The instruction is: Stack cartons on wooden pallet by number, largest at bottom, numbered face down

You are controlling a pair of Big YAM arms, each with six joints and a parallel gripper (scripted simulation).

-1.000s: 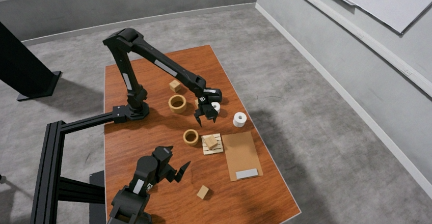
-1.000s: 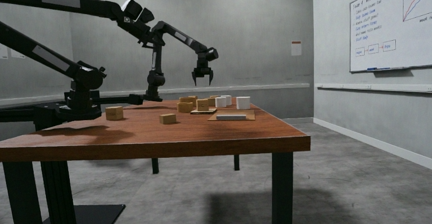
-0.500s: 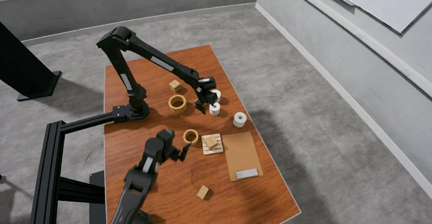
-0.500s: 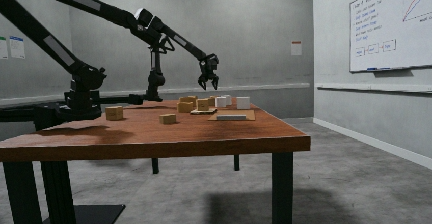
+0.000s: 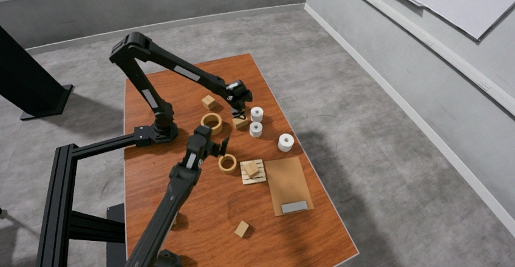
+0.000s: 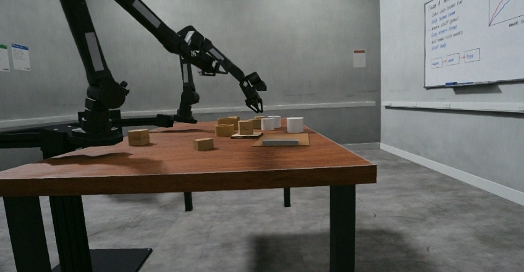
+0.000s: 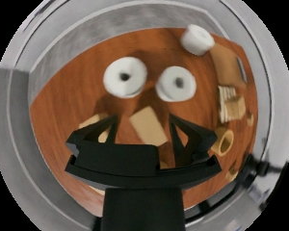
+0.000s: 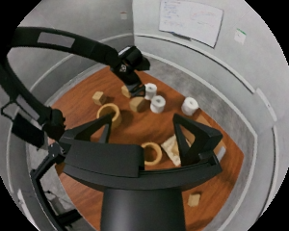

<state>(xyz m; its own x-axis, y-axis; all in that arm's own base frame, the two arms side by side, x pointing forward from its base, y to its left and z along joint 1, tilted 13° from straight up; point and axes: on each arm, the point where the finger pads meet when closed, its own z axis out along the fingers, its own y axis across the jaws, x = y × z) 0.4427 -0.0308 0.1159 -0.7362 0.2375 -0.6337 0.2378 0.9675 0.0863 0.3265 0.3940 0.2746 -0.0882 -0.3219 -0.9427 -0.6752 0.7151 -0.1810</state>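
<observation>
Six tan cartons are in view. One carton (image 5: 251, 169) stands on the small wooden pallet (image 5: 255, 176). A second carton (image 5: 240, 122) lies beside the white rolls, and my left gripper (image 5: 238, 114) hovers open just above it. In the left wrist view this carton (image 7: 147, 125) shows between the spread fingers. A third carton (image 5: 208, 102) lies at the far side of the table. A fourth carton (image 5: 242, 228) lies near the front edge. My right gripper (image 5: 225, 145) is open and empty, raised above the smaller tan ring.
Two tan rings (image 5: 211, 122) (image 5: 227, 163) lie left of the pallet. Three white rolls (image 5: 257, 113) (image 5: 255, 128) (image 5: 285, 142) stand toward the right edge. A cardboard sheet (image 5: 288, 184) with a grey block lies right of the pallet.
</observation>
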